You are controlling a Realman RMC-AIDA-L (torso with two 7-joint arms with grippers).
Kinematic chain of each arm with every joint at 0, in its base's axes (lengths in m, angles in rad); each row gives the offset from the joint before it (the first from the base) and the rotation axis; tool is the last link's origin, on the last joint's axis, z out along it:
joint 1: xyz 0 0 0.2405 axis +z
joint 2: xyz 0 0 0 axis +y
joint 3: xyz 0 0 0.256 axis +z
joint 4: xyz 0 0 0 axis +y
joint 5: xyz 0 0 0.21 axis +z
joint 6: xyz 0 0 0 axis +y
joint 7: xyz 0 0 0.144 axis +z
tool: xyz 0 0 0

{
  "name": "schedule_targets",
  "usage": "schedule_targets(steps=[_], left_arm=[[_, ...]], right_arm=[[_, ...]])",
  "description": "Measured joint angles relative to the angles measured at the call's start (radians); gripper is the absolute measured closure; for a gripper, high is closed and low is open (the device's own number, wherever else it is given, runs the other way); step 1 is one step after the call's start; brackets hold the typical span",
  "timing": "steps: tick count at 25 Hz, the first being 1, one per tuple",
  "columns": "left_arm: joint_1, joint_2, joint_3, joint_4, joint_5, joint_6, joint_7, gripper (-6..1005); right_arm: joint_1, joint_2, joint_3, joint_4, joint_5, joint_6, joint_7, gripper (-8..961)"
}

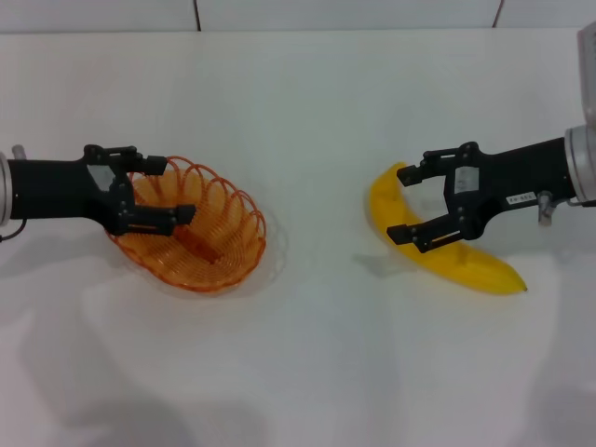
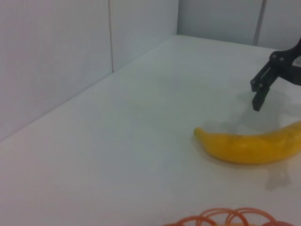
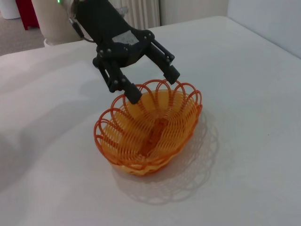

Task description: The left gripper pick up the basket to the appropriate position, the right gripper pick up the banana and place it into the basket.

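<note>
Basket [image 1: 200, 244] near the left table edge and banana [image 1: 438, 244] near the right edge remain ungrasped, with left gripper [image 1: 169, 191] open above the rim and right gripper [image 1: 410, 203] open over the fruit.

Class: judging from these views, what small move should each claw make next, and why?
Probably lowering. The left claw is open over the basket rim and the right claw is open above the banana; neither grips yet.
</note>
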Motion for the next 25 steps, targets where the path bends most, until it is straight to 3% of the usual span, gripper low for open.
schedule_targets(steps=[18,22,25], left_arm=[[0.015,0.0,-0.01,0.011,0.002,0.0,-0.073,123],[0.011,0.013,-0.005,0.065,0.008,0.0,-0.199,123],[0.002,0.036,-0.002,0.098,0.028,0.0,-0.305,122]], right_arm=[[0.014,0.006,-0.002,0.023,0.0,0.0,-0.016,53],[0.013,0.006,-0.002,0.023,0.0,0.0,-0.016,52],[0.013,0.006,-0.001,0.028,0.001,0.002,-0.018,53]])
